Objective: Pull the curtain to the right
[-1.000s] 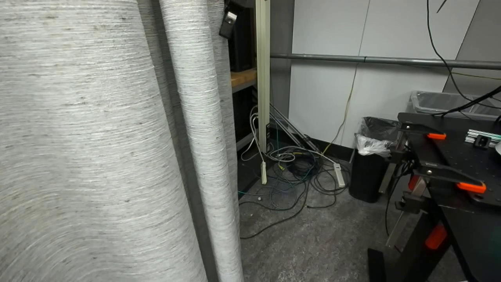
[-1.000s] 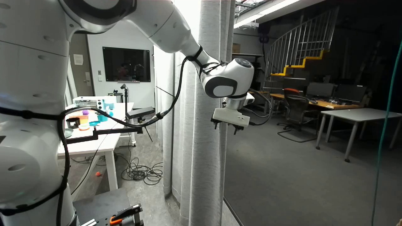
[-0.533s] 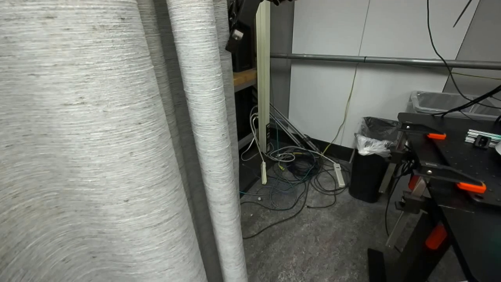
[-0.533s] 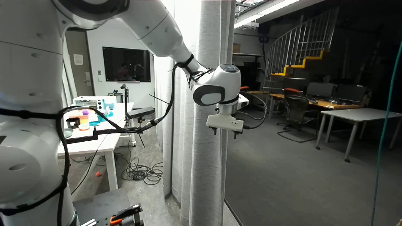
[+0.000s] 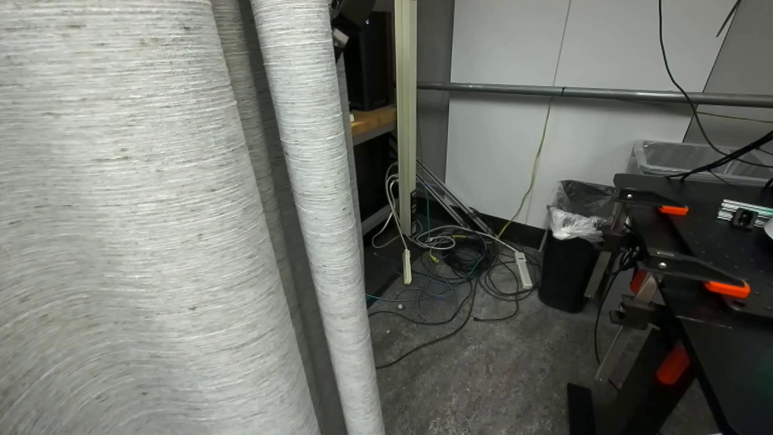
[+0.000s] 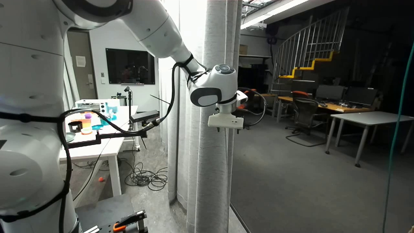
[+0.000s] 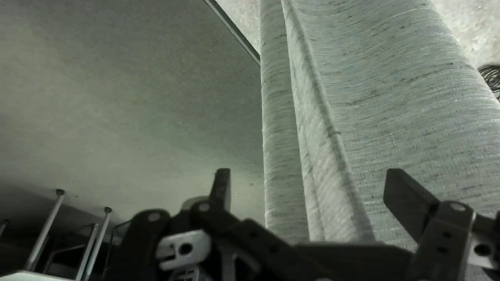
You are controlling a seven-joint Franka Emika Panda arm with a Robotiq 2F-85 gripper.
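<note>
The curtain is a large light grey woven sheet with vertical folds. It fills the left of an exterior view (image 5: 151, 211), hangs mid-frame in an exterior view (image 6: 212, 178), and covers the right half of the wrist view (image 7: 390, 97). My gripper (image 6: 228, 130) is fingers-down at the curtain's free edge. In the wrist view the gripper (image 7: 308, 171) is open wide. The edge folds lie between its two fingers, one finger over the floor side and one over the curtain side; neither visibly pinches cloth. A dark part of the gripper (image 5: 341, 41) shows beside the fold, mostly out of frame.
A white table (image 6: 113, 147) with coloured items stands behind the arm. A green cable (image 6: 393, 145) hangs at the right, near a grey table (image 6: 372, 118). A black bench (image 5: 718, 241) with clamps, a black bin (image 5: 570, 266) and floor cables (image 5: 465, 254) are also present.
The gripper has moved left in an exterior view, dipping and then rising slightly, and turned a little. The curtain's narrow edge fold has shifted slightly to the right in an exterior view.
</note>
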